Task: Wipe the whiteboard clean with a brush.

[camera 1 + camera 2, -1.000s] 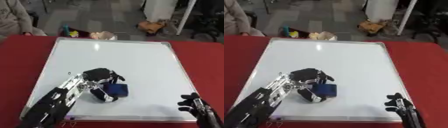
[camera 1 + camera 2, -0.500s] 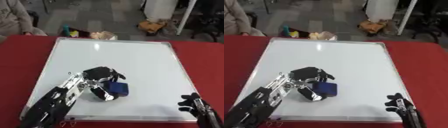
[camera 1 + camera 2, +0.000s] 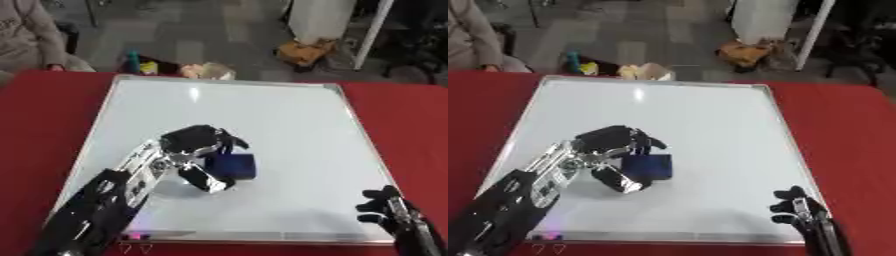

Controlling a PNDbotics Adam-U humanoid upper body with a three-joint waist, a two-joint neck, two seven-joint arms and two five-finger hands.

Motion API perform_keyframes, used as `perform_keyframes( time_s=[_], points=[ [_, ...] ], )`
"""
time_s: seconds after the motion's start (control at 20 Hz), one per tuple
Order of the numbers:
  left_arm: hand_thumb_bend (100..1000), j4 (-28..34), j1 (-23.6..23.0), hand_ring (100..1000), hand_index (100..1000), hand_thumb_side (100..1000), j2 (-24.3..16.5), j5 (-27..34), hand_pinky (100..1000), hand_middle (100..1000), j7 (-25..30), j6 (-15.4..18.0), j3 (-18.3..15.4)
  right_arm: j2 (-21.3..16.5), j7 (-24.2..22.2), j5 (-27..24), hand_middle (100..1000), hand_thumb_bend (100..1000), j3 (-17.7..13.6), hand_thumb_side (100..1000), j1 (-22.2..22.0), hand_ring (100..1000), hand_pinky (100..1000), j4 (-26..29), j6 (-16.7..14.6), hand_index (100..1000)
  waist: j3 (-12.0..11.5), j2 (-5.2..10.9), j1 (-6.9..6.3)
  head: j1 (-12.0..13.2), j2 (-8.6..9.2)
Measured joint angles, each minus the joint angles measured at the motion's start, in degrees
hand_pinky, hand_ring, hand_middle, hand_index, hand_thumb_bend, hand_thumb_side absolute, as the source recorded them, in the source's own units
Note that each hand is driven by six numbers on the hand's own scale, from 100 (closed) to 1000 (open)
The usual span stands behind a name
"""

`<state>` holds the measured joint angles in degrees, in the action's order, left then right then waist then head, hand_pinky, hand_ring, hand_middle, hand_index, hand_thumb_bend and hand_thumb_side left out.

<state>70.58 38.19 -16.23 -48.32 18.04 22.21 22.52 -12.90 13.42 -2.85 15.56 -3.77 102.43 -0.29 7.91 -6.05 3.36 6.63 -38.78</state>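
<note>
Barely shifted, left robot hand (image 3: pixel 194 145) grips brush (image 3: pixel 230 166) mid-whiteboard (image 3: pixel 289 125).

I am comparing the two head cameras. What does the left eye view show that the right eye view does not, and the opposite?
Only the left eye view shows the right-hand red margin of the table as narrow. Only the right eye view shows that margin wide, with more floor clutter behind it. Both share the whiteboard, the left hand with fingers curled round the blue brush, and the right hand idle at the lower right corner.
</note>
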Motion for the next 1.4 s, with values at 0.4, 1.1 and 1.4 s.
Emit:
perform_keyframes(
  time_s=[0.4, 1.1, 1.4],
  points=[
    [320, 1.47, -0.51, 543, 905, 305, -1.68, 1.14, 532, 522, -0.38, -1.85, -1.3, 0.0, 0.0, 0.0, 480, 100, 0.0, 880, -0.01, 636, 600, 0.0, 0.0, 682, -0.27, 0.0, 0.12, 0.06, 0.0],
    [334, 0.52, -2.43, 544, 904, 294, -6.17, -0.26, 533, 525, -4.0, -5.78, -6.37, 0.0, 0.02, 0.02, 480, 100, -0.03, 878, -0.03, 636, 600, 0.0, 0.0, 682, -0.8, 0.0, 0.1, -0.24, 0.04],
    [349, -0.67, -3.22, 545, 902, 288, -6.94, -1.24, 536, 527, -5.4, -6.88, -7.93, 0.0, 0.04, 0.03, 480, 100, -0.06, 879, -0.03, 636, 600, 0.0, 0.0, 682, -0.82, 0.0, 0.05, -0.25, 0.06]
  ],
)
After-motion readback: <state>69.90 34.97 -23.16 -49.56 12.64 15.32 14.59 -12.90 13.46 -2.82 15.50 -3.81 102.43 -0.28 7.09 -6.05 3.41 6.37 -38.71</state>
